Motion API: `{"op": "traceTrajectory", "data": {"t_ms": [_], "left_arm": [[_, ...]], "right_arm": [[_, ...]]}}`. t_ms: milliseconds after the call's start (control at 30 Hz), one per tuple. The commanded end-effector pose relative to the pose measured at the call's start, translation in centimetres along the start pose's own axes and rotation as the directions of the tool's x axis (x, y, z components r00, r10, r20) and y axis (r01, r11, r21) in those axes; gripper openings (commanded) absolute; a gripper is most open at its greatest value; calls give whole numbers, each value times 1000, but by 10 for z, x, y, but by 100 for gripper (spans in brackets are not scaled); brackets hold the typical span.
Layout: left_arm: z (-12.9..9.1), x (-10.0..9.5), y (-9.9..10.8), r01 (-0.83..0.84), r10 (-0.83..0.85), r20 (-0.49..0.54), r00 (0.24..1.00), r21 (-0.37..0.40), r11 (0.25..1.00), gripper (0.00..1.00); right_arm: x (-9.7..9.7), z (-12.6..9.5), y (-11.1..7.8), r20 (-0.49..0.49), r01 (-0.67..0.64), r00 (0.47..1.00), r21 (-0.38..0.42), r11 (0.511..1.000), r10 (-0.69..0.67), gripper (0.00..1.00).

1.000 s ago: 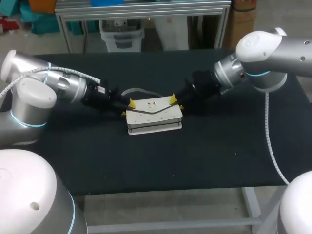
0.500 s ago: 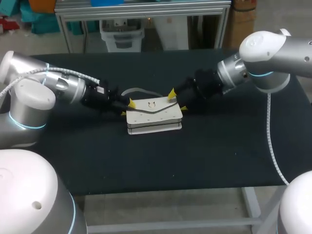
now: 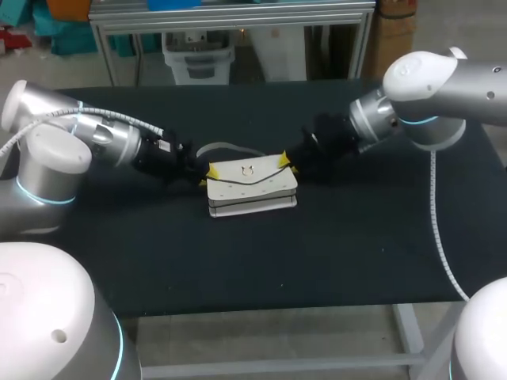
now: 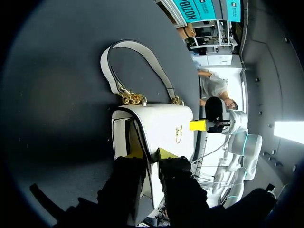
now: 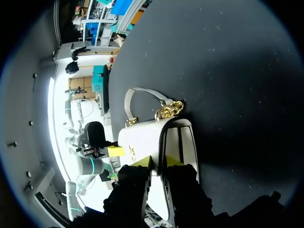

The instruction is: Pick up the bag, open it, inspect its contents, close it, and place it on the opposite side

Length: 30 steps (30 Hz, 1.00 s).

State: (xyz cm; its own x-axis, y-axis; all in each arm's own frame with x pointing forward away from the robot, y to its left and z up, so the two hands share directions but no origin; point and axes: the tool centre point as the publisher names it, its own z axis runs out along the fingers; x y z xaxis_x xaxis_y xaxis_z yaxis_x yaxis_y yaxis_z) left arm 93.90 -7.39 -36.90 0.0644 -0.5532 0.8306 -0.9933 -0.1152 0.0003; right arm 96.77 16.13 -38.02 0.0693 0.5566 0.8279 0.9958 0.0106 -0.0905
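White flap bag [image 3: 252, 188] pinched at both ends
The left gripper [image 4: 151, 154] and right gripper [image 5: 158, 161] each clamp narrowly on a flap edge; gold chain [image 4: 133, 98] and white strap [image 4: 137, 47] lie ahead.

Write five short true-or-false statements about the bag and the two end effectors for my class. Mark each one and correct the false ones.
1. The bag lies on the table with its flap down. True.
2. The bag is black. False: it is white.
3. The left end effector is at one end of the bag and the right end effector is at the other. True.
4. The handle is hooked over the right end effector. False: it lies on the table behind the bag, and neither end effector touches it.
5. A gold chain joins the handle to the bag. True.
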Motion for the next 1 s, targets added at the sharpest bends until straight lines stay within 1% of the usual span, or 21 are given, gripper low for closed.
{"op": "traceTrajectory", "data": {"t_ms": [33, 200, 233, 267, 300, 333, 367, 733, 867, 1000], "left_arm": [[6, 2, -2, -6, 6, -11, 1000, -10, 1000, 0], [7, 2, -1, -11, 11, -4, 1000, -19, 1000, 0], [7, 2, -1, -9, 9, 0, 1000, -15, 1000, 8], [6, 2, -1, -9, 9, 1, 1000, -14, 1000, 39], [5, 1, -1, -8, 8, 2, 1000, -10, 1000, 66], [4, 1, -1, -7, 7, 5, 1000, -7, 1000, 88], [3, 2, 0, -7, 7, 6, 1000, -5, 1000, 100], [-12, 7, 10, -24, 24, 22, 999, 28, 999, 100], [-17, 9, 16, -36, 36, 23, 999, 20, 999, 100], [-17, 12, 22, -53, 52, 25, 998, 8, 999, 100]], "right_arm": [[8, 7, -7, 23, 31, 999, -26, 999, -30, 0], [9, 9, -10, 39, 45, 998, -23, 999, -44, 0], [8, 9, -11, 37, 44, 998, -27, 999, -43, 0], [7, 8, -12, 32, 45, 999, -30, 999, -44, 0], [7, 7, -13, 29, 47, 999, -30, 998, -46, 25], [6, 6, -14, 26, 46, 999, -34, 998, -45, 64], [5, 4, -15, 25, 45, 999, -35, 998, -44, 100], [5, -17, -23, 23, 41, 999, -63, 997, -40, 100], [5, -27, -25, 35, 51, 998, -77, 996, -48, 100], [3, -40, -25, 59, 67, 996, -89, 994, -62, 100]]}}
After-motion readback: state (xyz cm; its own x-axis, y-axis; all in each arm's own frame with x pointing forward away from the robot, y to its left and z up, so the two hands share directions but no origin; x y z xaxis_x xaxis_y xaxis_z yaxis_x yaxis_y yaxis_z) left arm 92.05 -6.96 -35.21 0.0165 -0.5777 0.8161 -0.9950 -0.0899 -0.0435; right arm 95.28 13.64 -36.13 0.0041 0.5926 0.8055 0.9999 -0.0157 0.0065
